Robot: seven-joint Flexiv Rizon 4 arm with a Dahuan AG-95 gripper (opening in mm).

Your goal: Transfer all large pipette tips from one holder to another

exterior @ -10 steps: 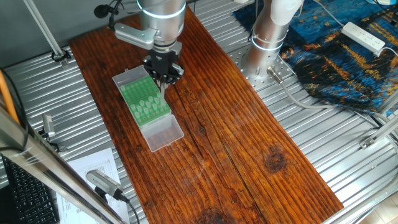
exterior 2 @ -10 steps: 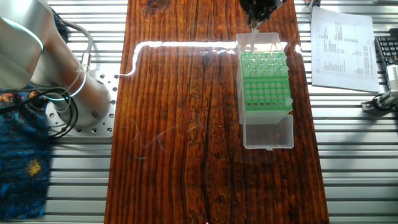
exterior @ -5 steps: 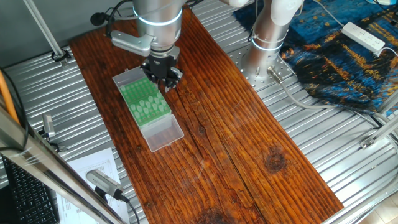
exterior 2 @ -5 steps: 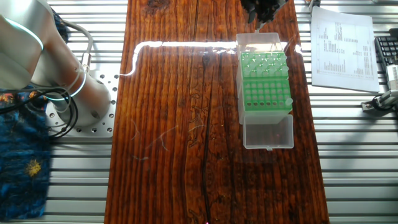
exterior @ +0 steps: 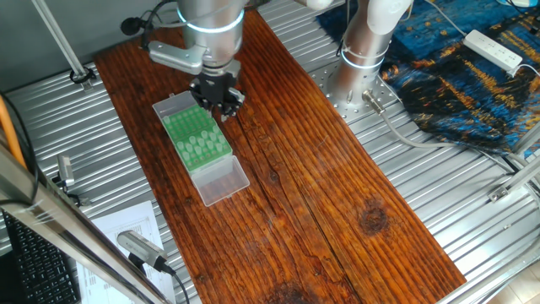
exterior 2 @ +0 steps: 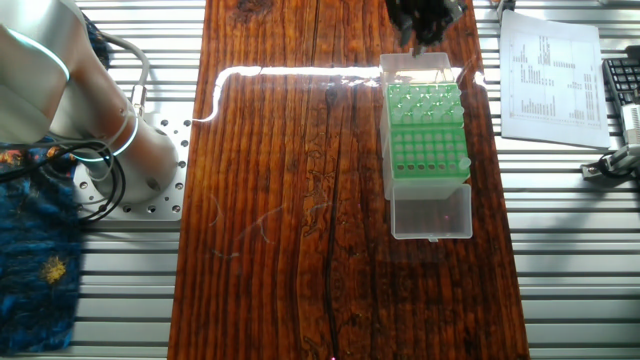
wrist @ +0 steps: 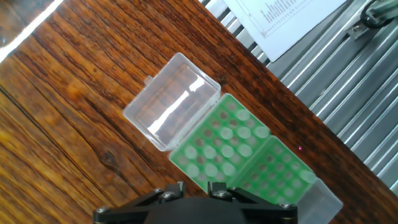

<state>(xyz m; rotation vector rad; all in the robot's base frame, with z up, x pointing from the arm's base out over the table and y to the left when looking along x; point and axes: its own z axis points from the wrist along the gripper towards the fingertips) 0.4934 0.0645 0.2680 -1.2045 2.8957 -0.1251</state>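
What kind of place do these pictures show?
Probably a robotics lab test bench, not a working biology lab. A wooden board lies on a ribbed metal table, a green pipette tip rack stands on the board, and a keyboard and a printed sheet lie beside it.

one green rack (wrist: 242, 158), two clear lids (wrist: 174, 107), one printed sheet (exterior 2: 552, 75).

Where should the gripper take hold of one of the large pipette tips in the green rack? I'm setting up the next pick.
Grip a tip by its wide round top, coming straight down from above. The large pipette tips stand upright in the green rack, so only their tops show; the narrow ends sit in the holes. The gripper hangs above the rack's edge.
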